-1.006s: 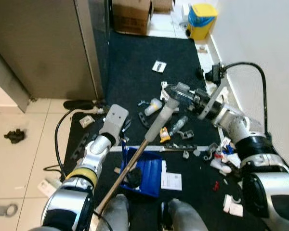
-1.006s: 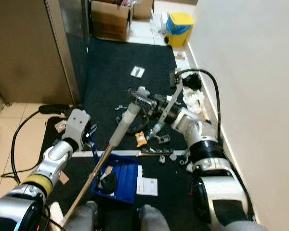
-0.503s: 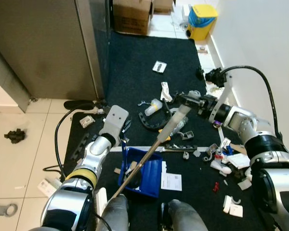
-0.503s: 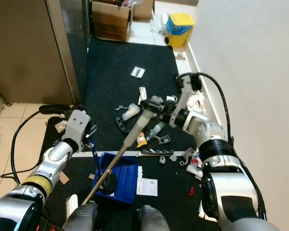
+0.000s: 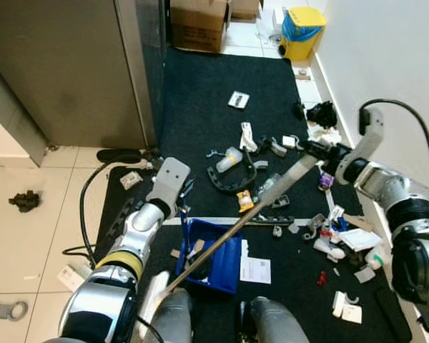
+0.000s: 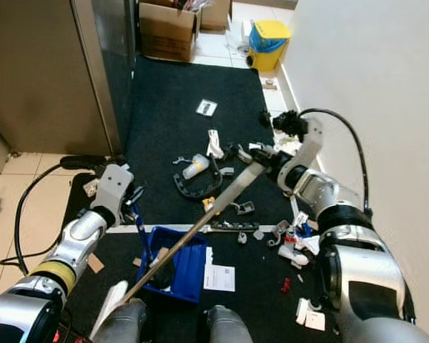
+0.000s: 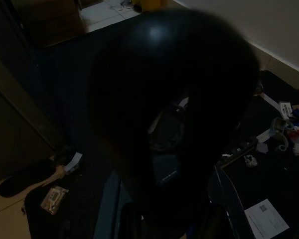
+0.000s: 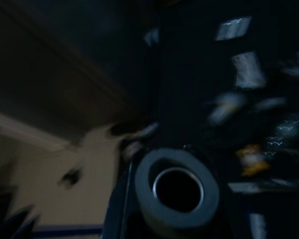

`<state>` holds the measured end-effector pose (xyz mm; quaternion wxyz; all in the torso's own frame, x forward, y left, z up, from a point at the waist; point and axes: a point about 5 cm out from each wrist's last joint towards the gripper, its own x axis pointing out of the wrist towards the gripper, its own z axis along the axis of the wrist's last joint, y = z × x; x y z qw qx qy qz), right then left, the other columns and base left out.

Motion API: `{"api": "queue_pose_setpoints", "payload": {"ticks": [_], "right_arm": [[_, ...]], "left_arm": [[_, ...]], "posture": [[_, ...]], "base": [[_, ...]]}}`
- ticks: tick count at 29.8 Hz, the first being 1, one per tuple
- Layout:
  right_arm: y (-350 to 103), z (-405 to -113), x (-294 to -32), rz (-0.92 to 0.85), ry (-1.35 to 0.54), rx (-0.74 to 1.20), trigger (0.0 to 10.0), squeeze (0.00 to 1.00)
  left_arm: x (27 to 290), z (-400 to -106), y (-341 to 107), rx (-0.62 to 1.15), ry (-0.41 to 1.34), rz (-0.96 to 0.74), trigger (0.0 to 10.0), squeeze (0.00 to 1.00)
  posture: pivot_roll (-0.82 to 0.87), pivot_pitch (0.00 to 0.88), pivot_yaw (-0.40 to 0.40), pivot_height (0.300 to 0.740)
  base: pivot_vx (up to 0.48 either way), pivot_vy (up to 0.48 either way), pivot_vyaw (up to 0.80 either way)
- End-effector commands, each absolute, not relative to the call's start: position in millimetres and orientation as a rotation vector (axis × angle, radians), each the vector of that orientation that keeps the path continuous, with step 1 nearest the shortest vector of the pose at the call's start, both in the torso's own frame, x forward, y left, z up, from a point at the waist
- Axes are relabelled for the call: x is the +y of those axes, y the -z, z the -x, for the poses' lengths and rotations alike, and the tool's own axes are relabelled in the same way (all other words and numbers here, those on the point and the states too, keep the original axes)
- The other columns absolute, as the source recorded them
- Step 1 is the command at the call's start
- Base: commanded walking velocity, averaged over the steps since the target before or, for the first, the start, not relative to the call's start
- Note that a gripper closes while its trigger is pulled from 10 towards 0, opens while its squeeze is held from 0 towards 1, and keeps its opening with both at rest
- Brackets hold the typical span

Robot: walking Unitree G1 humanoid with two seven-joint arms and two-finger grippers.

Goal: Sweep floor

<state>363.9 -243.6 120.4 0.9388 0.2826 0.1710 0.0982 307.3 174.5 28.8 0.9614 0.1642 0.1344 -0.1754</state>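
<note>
black mat [image 5: 214,86]: strewn with litter [image 5: 237,99], plastic scraps and a bottle [image 5: 229,158].
broom [image 5: 268,194]: grey-sleeved pole slanted from right gripper [image 5: 317,148], clenched on its top end, down across blue dustpan [image 5: 222,261].
left gripper [image 5: 173,175]: beside dustpan handle; grip could not be told.
technique: short strokes toward the pan, pan edge flat.

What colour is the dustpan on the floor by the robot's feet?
Blue. The dustpan shows best in the left eye view.
</note>
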Motion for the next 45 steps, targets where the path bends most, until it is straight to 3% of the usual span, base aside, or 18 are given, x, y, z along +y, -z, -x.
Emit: {"api": "queue_pose_setpoints", "payload": {"ticks": [1,8,16,22,28,36,45], "right_arm": [[-137.1,-366.9,-264.6,-0.565,-0.112,0.256,10.0,0.00],[-146.2,-369.2,-269.7,-0.631,-0.092,0.190,10.0,0.00],[-140.4,-370.8,-262.8,-0.540,-0.088,0.224,10.0,0.00],[-142.4,-372.8,-260.4,-0.402,-0.077,0.178,10.0,0.00],[-145.3,-375.0,-247.0,-0.175,-0.095,0.069,10.0,0.00],[-158.0,-375.8,-252.3,-0.136,-0.012,-0.059,10.0,0.00],[-139.6,-366.6,-241.4,0.031,-0.086,-0.054,10.0,0.00]], "left_arm": [[217.0,-271.8,8.9,0.524,0.277,-0.482,0.0,0.00],[247.2,-273.2,-0.6,0.516,0.145,-0.563,0.0,0.00],[281.3,-278.7,-22.1,0.473,0.023,-0.613,0.0,0.00],[268.8,-276.6,-16.8,0.469,0.120,-0.571,0.0,0.00],[237.0,-272.6,-3.6,0.482,0.308,-0.561,0.0,0.00],[231.1,-277.4,-5.0,0.494,0.349,-0.584,0.0,0.00],[217.0,-282.2,-2.1,0.528,0.389,-0.602,0.0,0.00]], "posture": [[0.09,0.063,-0.118,0.740],[0.09,0.054,-0.113,0.740],[0.10,0.053,-0.115,0.740],[0.11,0.064,-0.117,0.740],[0.11,0.070,-0.118,0.740],[0.11,0.075,-0.118,0.740],[0.10,0.111,-0.113,0.740]], "base": [[0.000,0.000,0.00],[0.000,0.000,0.00],[0.000,0.000,0.00],[0.000,0.000,0.00],[0.000,0.000,0.00],[0.000,0.000,0.00],[0.000,0.000,0.00]]}}
